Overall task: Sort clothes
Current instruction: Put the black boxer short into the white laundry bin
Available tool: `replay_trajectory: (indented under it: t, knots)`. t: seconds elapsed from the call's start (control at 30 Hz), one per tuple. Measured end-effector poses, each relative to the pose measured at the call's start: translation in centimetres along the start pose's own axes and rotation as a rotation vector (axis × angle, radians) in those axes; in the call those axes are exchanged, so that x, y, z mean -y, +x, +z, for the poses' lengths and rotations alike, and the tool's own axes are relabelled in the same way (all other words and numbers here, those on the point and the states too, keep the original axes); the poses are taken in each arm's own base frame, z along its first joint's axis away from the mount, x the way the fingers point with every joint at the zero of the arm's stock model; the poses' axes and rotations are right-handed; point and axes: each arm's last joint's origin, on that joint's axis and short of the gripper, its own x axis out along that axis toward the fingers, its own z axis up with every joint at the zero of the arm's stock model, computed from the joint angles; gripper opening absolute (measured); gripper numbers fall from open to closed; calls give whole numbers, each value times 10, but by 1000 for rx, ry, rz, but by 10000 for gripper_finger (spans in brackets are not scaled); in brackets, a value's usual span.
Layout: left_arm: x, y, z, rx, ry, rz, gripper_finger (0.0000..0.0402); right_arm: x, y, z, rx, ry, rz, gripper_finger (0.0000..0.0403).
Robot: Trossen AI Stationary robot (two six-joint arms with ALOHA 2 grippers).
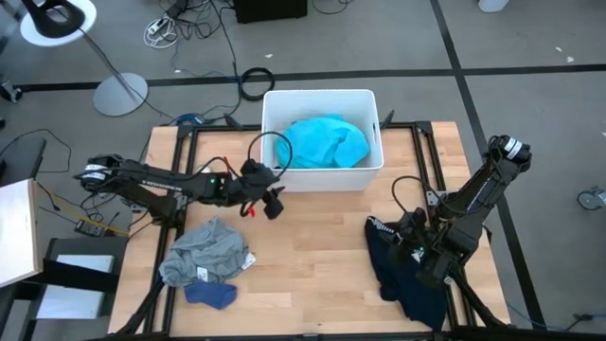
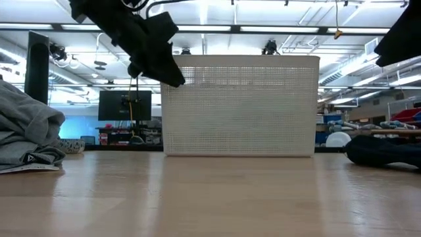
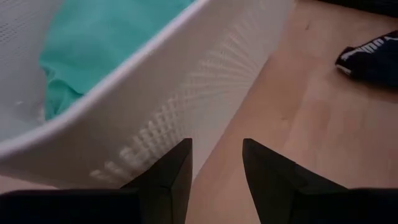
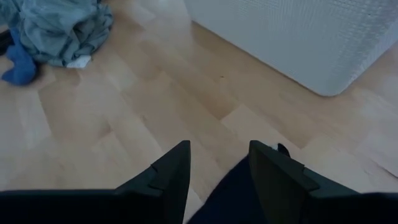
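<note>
The large turquoise garment lies inside the white bin; it also shows in the left wrist view. The grey garment lies bunched on the table at the near left, with a small blue piece at its near edge. The navy garment with its white-lettered band lies at the near right. My left gripper is open and empty, above the table beside the bin's near left corner. My right gripper is open over the navy garment's far edge.
The white bin's mesh wall stands at the table's far middle. Bare wood lies between the grey pile and the navy garment. Cables and a lamp base lie on the floor beyond the table.
</note>
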Motion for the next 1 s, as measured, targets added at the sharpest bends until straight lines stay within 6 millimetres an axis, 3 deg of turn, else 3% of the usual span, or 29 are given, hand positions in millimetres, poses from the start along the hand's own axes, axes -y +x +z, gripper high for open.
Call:
replay_trajectory:
  t: [0.13,0.33,0.47,0.67,0.87,0.93,1.0]
  knots:
    - [12,-11,-3,9,29,-49,147,1,0,-1,-63,-11,-10,164]
    - [33,-44,-5,79,75,-137,147,-1,0,-3,-151,-7,-2,164]
    - [39,-61,-16,127,86,-170,147,-1,7,-13,-281,-53,-34,164]
    - [38,-68,-44,204,23,-271,147,-1,32,-39,-337,-49,-101,164]
    - [33,-63,-66,275,6,-333,147,4,63,-57,-396,-47,-252,163]
    - [30,-61,-72,302,-8,-348,147,6,75,-61,-420,-53,-301,151]
    - [27,-60,-78,319,-23,-353,147,7,87,-62,-455,-69,-331,112]
